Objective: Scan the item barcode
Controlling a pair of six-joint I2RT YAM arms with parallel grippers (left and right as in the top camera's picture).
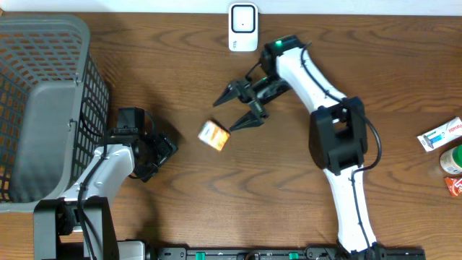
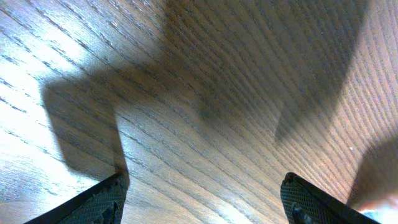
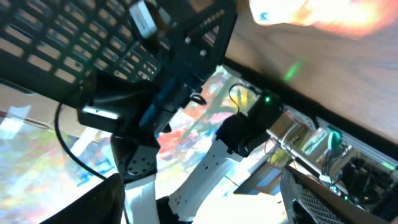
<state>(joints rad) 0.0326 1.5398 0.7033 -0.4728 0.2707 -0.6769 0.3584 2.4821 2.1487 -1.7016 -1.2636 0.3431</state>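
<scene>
A small orange and white box (image 1: pixel 214 135), the item, lies on the wooden table left of centre. My right gripper (image 1: pixel 226 114) hovers just above and right of it, open, with one fingertip close to the box's right corner and nothing between the fingers. In the right wrist view the box (image 3: pixel 311 12) is a bright blur at the top edge, well away from the open gripper (image 3: pixel 200 180). The white barcode scanner (image 1: pixel 243 27) stands at the back edge. My left gripper (image 1: pixel 163 155) rests low over bare wood beside the basket, open and empty (image 2: pixel 203 179).
A grey mesh basket (image 1: pixel 43 108) fills the left side. At the right edge lie a white and blue box (image 1: pixel 440 135), a green-lidded jar (image 1: pixel 453 157) and a red packet (image 1: pixel 453 186). The left arm (image 3: pixel 155 106) shows in the right wrist view.
</scene>
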